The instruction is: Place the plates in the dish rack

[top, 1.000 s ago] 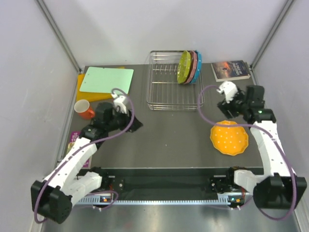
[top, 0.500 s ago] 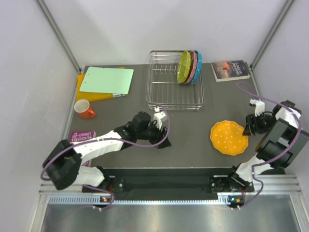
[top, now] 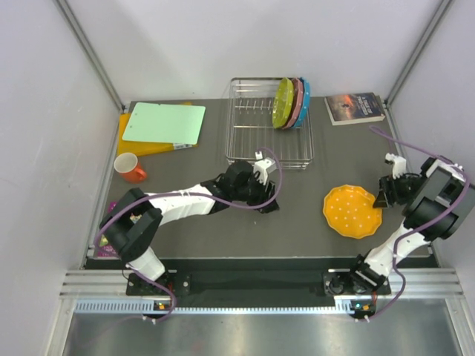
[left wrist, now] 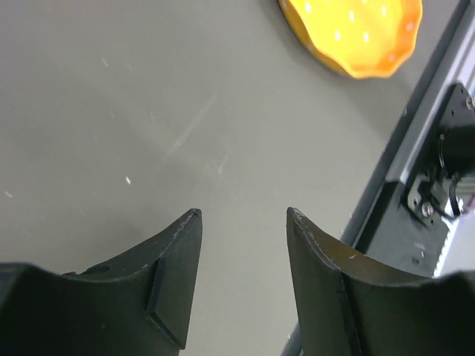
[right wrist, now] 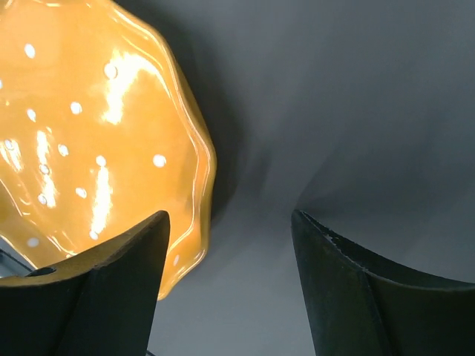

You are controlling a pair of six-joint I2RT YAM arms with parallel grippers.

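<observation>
The orange plate (top: 352, 211) with white dots lies flat on the dark table, right of centre; it also shows in the right wrist view as the orange plate (right wrist: 82, 133) and in the left wrist view as the orange plate (left wrist: 352, 33). Three plates (top: 291, 103), yellow-green, pink and blue, stand upright in the right end of the silver wire dish rack (top: 245, 141). My right gripper (top: 386, 197) hangs open just right of the orange plate's rim, its jaws (right wrist: 230, 222) holding nothing. My left gripper (top: 271, 204) is open and empty over bare table, left of that plate; in its own view the left gripper (left wrist: 243, 215) shows only table between the jaws.
A green cutting board (top: 165, 122) lies at the back left on an orange board, with an orange mug (top: 130, 167) in front of it. A book (top: 355, 107) lies at the back right. A purple booklet (top: 104, 245) lies under the left arm. White walls close three sides.
The left arm has stretched rightward across the table toward the orange plate. The right arm swung from behind the plate to its right side and has barely shifted since. The plates have not moved.
</observation>
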